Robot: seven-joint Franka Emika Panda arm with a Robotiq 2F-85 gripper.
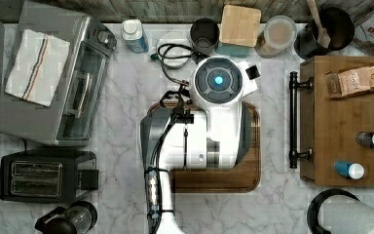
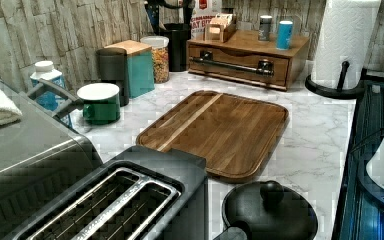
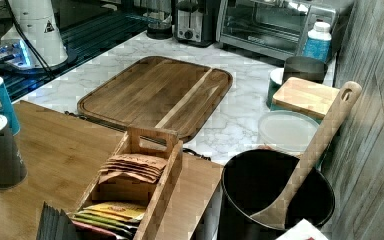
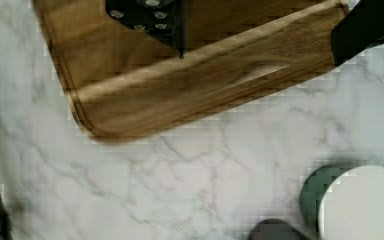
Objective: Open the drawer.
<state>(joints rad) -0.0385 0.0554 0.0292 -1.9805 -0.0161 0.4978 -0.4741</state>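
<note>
A white robot arm (image 1: 214, 122) reaches over a marble counter (image 1: 126, 136), seen from above. Its tool sits under the wrist, above a dark wooden tray (image 1: 224, 178) with rounded corners. In the wrist view two dark parts of the tool (image 4: 260, 30) hang over the tray's corner (image 4: 180, 90), well apart from each other — the tool is released, not clenched.

The drawer (image 1: 343, 122) lies beyond the tray on the top view's right, apart from the tool. Its long black bar handle (image 1: 293, 119) faces the tool across a strip of bare counter. In the left view the drawer front (image 2: 240, 62) looks flush with its wooden box — shut.

On the box top stand two small bottles (image 1: 372, 139) and a wooden holder of tea packets (image 3: 135, 185). A green mug with a white lid (image 4: 355, 200) sits near the tray's corner. Behind the arm on the top view's left are a toaster oven (image 1: 58, 78) and a black toaster (image 1: 44, 175).
</note>
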